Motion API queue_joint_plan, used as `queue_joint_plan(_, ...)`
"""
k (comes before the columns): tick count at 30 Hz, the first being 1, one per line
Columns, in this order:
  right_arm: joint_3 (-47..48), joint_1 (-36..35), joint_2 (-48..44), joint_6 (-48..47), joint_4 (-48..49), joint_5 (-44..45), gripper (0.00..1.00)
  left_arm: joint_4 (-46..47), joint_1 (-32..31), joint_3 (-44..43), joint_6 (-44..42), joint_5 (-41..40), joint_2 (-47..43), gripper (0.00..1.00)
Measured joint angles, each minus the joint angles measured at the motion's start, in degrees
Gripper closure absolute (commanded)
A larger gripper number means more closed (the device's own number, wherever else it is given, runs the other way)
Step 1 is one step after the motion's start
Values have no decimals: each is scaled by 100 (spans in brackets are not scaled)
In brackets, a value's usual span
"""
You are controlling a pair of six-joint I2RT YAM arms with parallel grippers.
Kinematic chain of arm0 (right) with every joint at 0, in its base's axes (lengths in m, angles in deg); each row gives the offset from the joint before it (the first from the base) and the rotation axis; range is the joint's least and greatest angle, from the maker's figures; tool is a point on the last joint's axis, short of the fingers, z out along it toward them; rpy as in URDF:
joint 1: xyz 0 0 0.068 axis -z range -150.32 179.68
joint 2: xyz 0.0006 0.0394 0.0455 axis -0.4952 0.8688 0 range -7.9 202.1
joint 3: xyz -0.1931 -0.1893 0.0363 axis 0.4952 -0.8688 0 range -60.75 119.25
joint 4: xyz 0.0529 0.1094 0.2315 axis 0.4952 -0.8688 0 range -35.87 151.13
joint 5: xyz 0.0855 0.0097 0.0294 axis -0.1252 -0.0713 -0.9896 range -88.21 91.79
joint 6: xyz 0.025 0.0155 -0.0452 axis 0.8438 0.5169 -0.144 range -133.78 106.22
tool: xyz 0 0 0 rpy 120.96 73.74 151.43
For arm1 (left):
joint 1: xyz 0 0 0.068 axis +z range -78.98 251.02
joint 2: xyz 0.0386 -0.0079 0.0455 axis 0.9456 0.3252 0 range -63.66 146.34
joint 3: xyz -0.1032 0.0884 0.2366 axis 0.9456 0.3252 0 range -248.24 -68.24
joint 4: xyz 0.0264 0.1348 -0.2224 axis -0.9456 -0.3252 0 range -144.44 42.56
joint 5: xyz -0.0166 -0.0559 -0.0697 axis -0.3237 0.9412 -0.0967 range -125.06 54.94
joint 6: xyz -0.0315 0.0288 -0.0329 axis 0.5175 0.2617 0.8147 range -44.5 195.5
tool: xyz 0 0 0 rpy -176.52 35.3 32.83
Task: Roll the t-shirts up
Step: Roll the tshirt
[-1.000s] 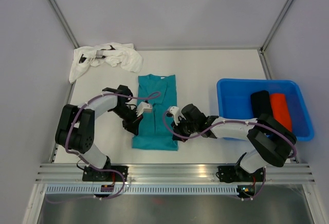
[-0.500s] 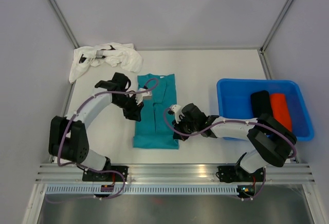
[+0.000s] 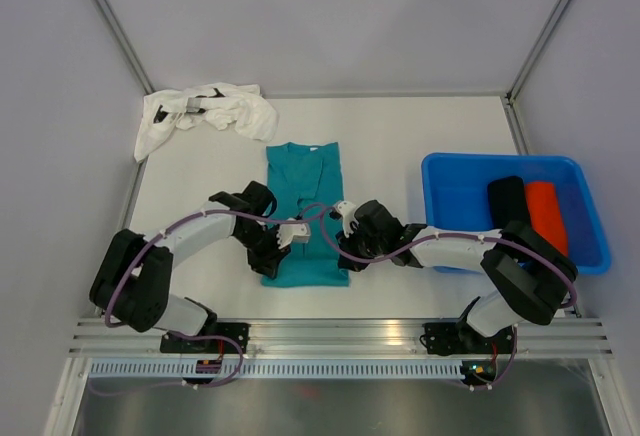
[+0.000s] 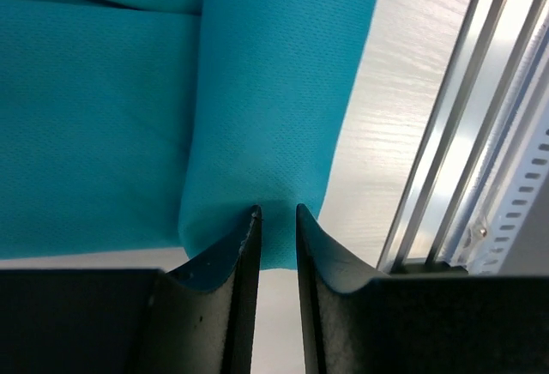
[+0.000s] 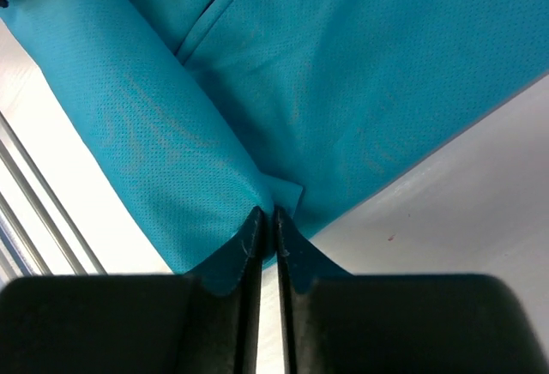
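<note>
**Both grippers at the near hem, roll begun**
The left gripper (image 3: 285, 241) had swung down from the teal shirt's (image 3: 303, 211) side to its near-left corner, opposite the right gripper (image 3: 340, 241). Only the right fingers pinched the rolled hem of the shirt, folded mid-counter (image 3: 400, 136). Rolling could likely start. The white shirt (image 3: 210, 111) waited crumpled far-left.

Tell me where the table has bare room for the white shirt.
Free: table between teal t-shirt and blue bin, and the far strip behind them. Crowded: near edge, where left gripper hovers and right gripper pinches the hem.
</note>
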Motion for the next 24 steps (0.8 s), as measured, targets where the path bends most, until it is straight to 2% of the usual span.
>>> queue_joint_plan(3,0,7,-33,-2,-50,109,71,234,13,-9,48,-9,216,73)
queue_joint_plan(5,0,13,-133,-26,-160,247,68,337,24,-11,70,-7,356,73)
queue_joint_plan(8,0,57,-424,-63,-398,498,69,413,39,-11,76,4,452,73)
queue_joint_plan(10,-2,144,-708,-59,-516,656,72,428,57,-11,76,20,463,73)
queue_joint_plan(13,-13,286,-1185,-22,-573,846,88,446,98,-11,76,44,463,73)
queue_joint_plan(16,-81,339,-1469,146,-448,824,95,459,120,-11,83,50,463,72)
queue_joint_plan(24,-649,-236,-1123,702,835,-17,100,463,129,-11,181,81,428,71)
